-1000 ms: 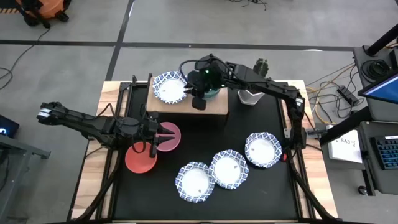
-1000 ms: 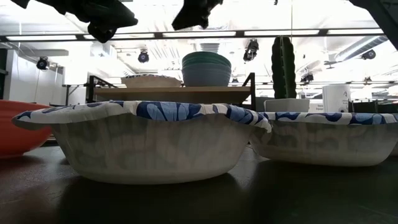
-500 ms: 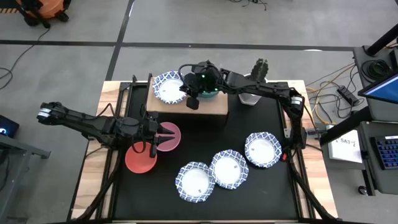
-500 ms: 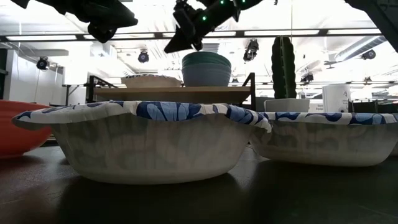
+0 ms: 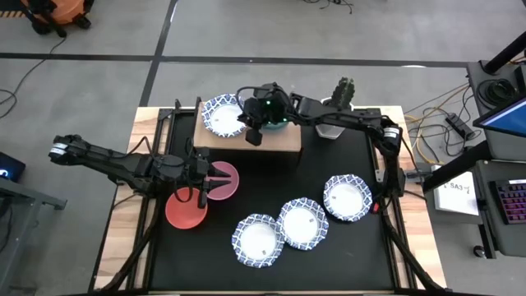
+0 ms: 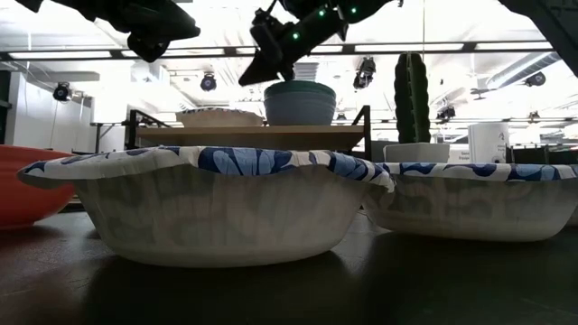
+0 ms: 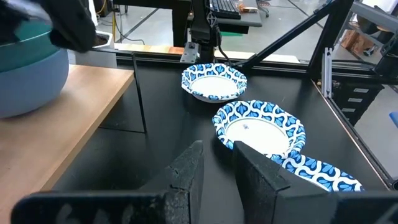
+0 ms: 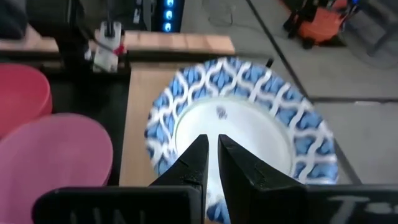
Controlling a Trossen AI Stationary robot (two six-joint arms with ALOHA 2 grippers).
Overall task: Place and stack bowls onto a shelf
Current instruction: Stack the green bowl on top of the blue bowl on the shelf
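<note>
The light-wood shelf (image 5: 279, 145) stands at the table's far middle. On it rest a white bowl with a blue patterned rim (image 5: 223, 115) and a green bowl nested in a blue one (image 6: 300, 99). My right gripper (image 8: 212, 152) hovers shut over the shelf between them, slanting down toward the patterned bowl (image 8: 249, 124), with nothing in its fingers. My left gripper (image 7: 217, 171) hangs open and empty above the pink bowl (image 5: 225, 182) and the red bowl (image 5: 185, 212), which sit upright on the table at the left.
Three more patterned bowls (image 5: 259, 239) (image 5: 302, 222) (image 5: 348, 197) sit in a slanting row on the black table's near right. A white pot with a cactus (image 5: 332, 125) stands just right of the shelf. Wooden edges border the tabletop.
My right gripper has come down and gone a little toward the table's left, away from the green-and-blue stack and toward the patterned bowl on the shelf, tipping more downward. The bowls have stayed where they were.
</note>
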